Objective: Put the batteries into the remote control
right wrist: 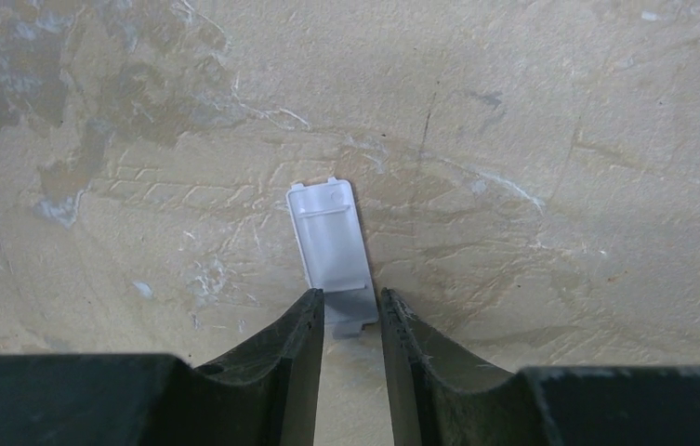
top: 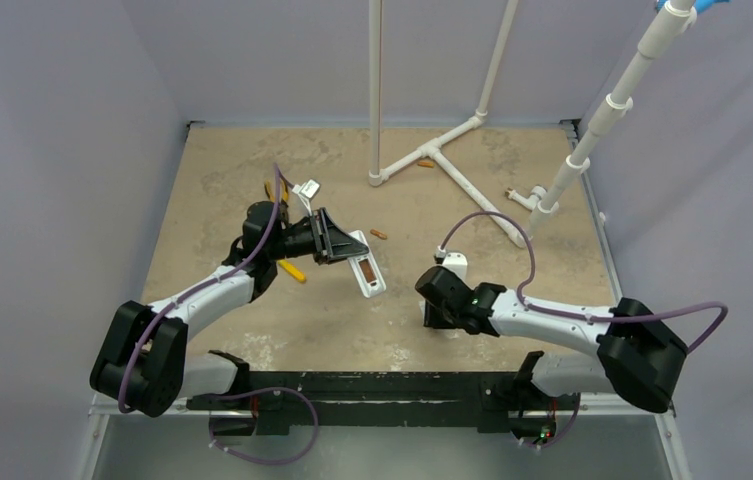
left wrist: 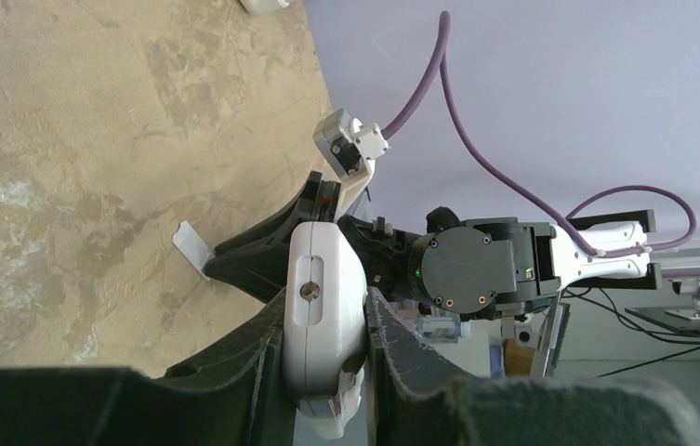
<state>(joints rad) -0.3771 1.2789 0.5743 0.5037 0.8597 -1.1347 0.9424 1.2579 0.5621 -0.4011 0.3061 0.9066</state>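
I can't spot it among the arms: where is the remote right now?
In the overhead view the remote sits left of centre, one end clamped in the left hand, with a loose battery just beyond it.

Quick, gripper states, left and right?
Left gripper: closed on the remote control.
Right gripper: jaws astride the near end of the cover plate; whether they grip it cannot be told.

Robotics lab cell: plain lilac walls (top: 52, 120), PVC pipe frame (top: 376, 90), scuffed tan table (top: 232, 160).
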